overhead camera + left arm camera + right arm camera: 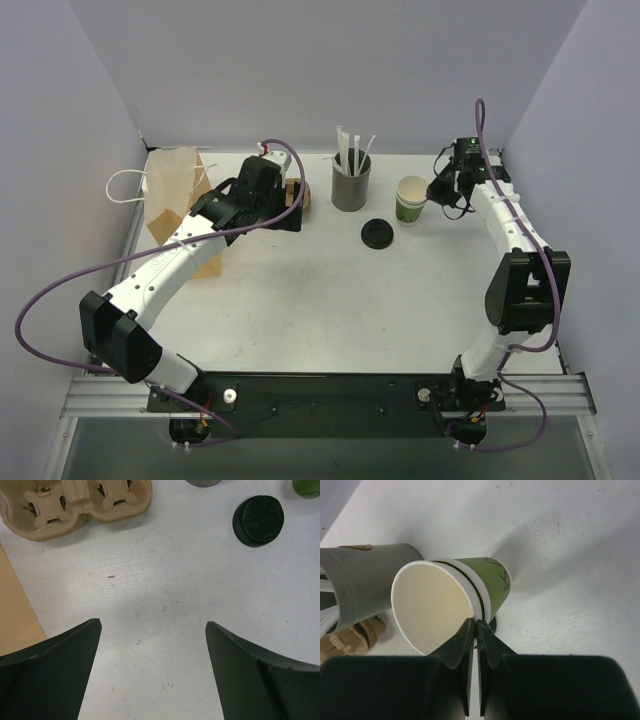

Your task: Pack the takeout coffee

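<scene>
No lidded coffee shows yet. The only green paper cup [410,200] in view is held up open by the right pincer, over the far right of the desk [320,300], its cream inside bare. The right wrist view shows a second rim nested at its mouth. The black lid [377,233] lies flat on the desk just near-left of the cup and apart from it, so the step in hand looks like capping. The right pincer [475,625] is closed tight, its tips nipping the cup's right rim. The left pincer [152,625] is spread wide and holds nothing, hanging over bare desk beside the pulp cup carrier [75,502]. The next move probably calls for one pincer to take up the lid, level it over the cup mouth and press it down evenly while the cup is steadied, because a light paper cup could tip or crush. The grey straw holder [351,190] with its straws [352,150] stands close on the cup's left, crowding an approach from that side. The brown paper bag [172,195] waits at the far left, past the carrier.
</scene>
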`<action>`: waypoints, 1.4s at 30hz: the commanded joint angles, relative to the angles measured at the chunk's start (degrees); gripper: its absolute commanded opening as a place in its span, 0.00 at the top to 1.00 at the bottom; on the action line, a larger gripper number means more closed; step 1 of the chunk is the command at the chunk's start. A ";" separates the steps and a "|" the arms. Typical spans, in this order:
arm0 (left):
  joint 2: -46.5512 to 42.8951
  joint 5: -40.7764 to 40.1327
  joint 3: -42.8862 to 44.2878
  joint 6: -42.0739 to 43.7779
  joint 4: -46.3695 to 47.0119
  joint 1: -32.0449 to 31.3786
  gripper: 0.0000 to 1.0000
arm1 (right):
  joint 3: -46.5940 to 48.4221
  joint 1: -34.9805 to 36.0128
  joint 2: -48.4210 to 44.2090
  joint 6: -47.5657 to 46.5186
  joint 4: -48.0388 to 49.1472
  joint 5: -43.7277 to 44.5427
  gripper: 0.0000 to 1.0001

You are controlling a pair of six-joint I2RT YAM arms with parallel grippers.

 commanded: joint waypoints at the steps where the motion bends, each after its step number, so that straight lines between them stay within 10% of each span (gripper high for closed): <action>1: 0.42 0.53 0.68 -0.44 0.10 0.38 0.03 | 3.21 0.20 -6.53 0.82 2.09 1.12 1.00; 11: -2.65 11.67 -7.22 -1.23 17.03 0.47 0.03 | 0.45 1.77 -5.13 2.84 2.45 -3.62 1.00; 26: 1.73 22.23 -35.97 9.03 91.65 -2.26 0.03 | 9.88 13.46 -5.30 8.11 -7.23 -12.85 1.00; 42: 10.09 23.84 -35.97 22.67 102.31 -5.16 0.03 | 12.78 18.48 -7.68 9.78 -8.98 -14.34 1.00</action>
